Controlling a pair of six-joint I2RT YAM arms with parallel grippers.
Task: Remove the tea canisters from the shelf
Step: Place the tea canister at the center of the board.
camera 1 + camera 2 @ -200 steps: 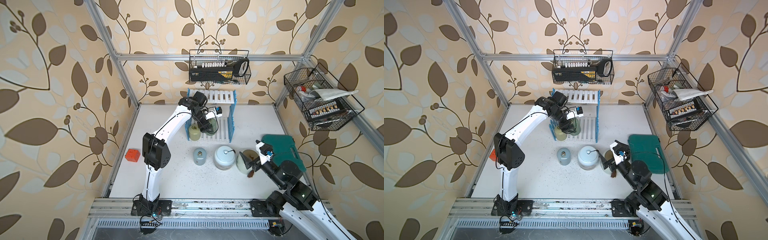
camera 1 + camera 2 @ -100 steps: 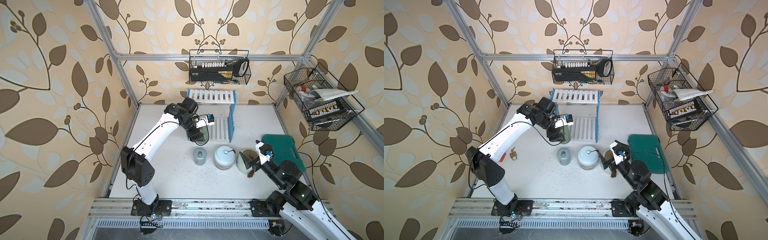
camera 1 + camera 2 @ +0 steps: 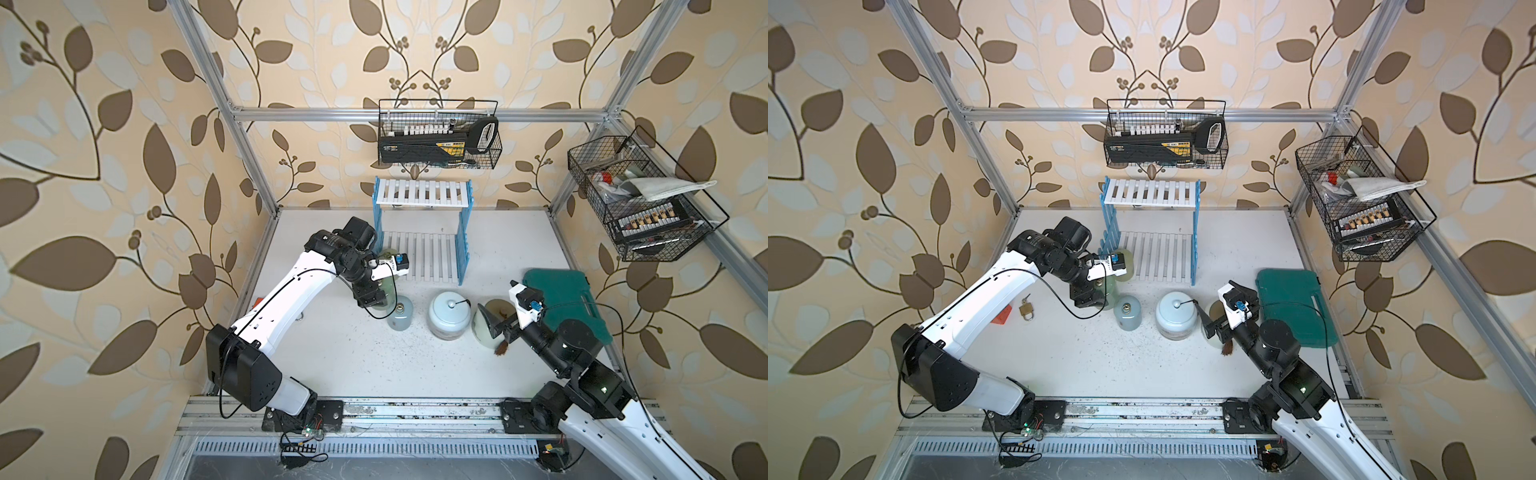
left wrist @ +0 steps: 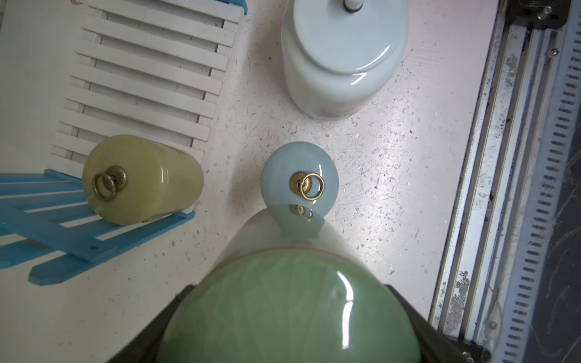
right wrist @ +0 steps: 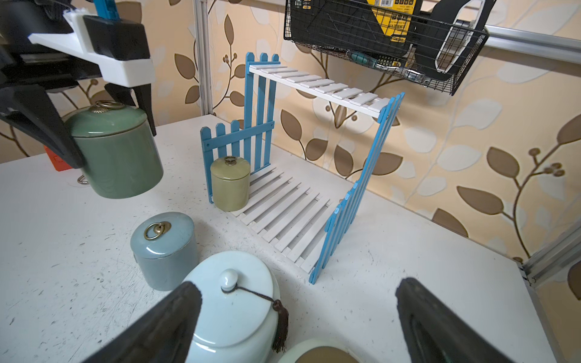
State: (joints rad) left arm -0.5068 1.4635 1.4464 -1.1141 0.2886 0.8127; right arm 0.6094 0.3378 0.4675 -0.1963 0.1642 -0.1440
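The left pincer (image 5: 111, 144) grips the green jar (image 4: 283, 314) by its round sides. It looks smooth, slippery and breakable. The right pincer (image 5: 298, 286) gapes empty.

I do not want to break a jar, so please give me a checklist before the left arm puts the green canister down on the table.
1. Left claw shut on green canister: ok.
2. Green canister clear of the shelf: ok.
3. Gap to grey-blue canister: cannot tell.
4. Right claw open, away from green canister: ok.
5. Shelf emptied: not ok; yellow-green canister stands on the lower tier.
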